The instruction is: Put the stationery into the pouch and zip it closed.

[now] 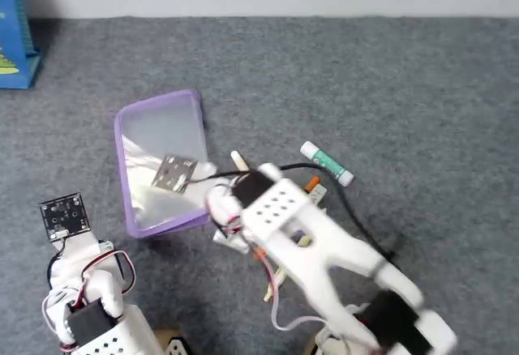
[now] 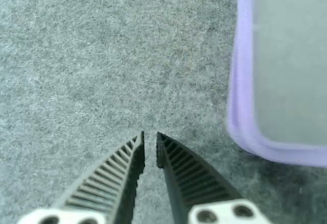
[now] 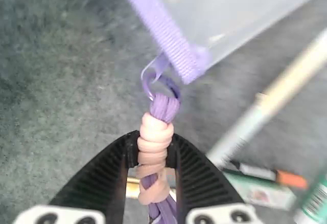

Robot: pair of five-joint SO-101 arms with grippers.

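Observation:
The clear pouch (image 1: 160, 140) with a purple edge lies flat on the grey carpet. My right gripper (image 3: 152, 147) is shut on the pouch's braided purple-and-peach zipper pull (image 3: 153, 132), at the pouch (image 3: 240, 14) corner nearest the arm (image 1: 220, 205). A glue stick (image 1: 327, 163), a pale pen (image 1: 239, 159) and an orange-capped marker (image 1: 312, 183) lie on the carpet right of the pouch. My left gripper (image 2: 149, 139) hangs over bare carpet beside the pouch's (image 2: 286, 81) purple edge, fingers nearly touching and holding nothing.
A blue box (image 1: 12, 35) stands at the far left by the white back wall. A black cable (image 1: 357, 217) runs along the right arm. Open carpet stretches behind and to the right of the pouch.

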